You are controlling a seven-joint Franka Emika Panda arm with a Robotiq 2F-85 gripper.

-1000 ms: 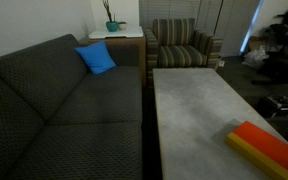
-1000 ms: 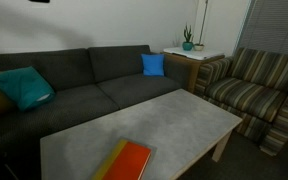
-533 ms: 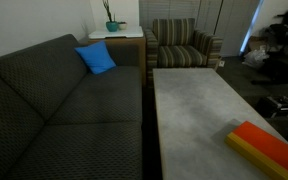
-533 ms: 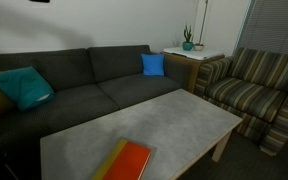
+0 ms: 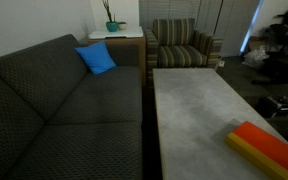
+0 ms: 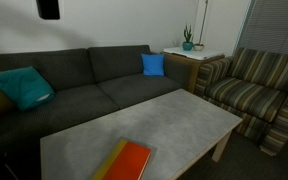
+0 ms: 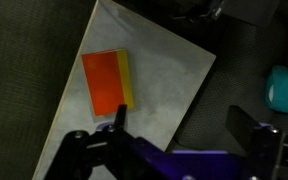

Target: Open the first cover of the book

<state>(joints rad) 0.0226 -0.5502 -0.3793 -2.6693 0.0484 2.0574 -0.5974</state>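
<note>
- The book (image 5: pixel 267 150) is seen lying flat and closed on the grey surface (image 5: pixel 199 105). It is close to a corner, at the end well apart from the striped armchair (image 5: pixel 184 45).
- The first cover (image 7: pixel 102 85) is shown as a plain orange-red board, broad, thin and unmarked, resting flush on top of the book.
- A yellow band (image 7: pixel 127 78) is seen along one long side of the book, just beside the orange-red board. It is visible in both exterior views as well.
- In the wrist view the whole book is seen from above as a clean rectangle, set at a slight angle to the nearest edge of the surface.
- The end effector (image 7: pixel 178 115) is shown only in the wrist view, at the bottom of the picture. Its two dark fingers (image 7: pixel 117 115) are set wide apart with nothing gripped between them. It is held clear above the surface, and the book is not touched.
- In an exterior view a dark object (image 6: pixel 49 8) is cut off by the top edge; what it is cannot be told.
- The dark sofa (image 6: pixel 94 90) along one long edge of the surface is shown fully only in the exterior views. A blue cushion (image 6: pixel 153 64) is seen at its end near the side table (image 6: pixel 192 56) and potted plant (image 6: pixel 188 40).
- A teal cushion (image 6: pixel 22 87) is shown at the opposite end of the sofa in that exterior view. It is also seen at the right edge of the wrist view.
</note>
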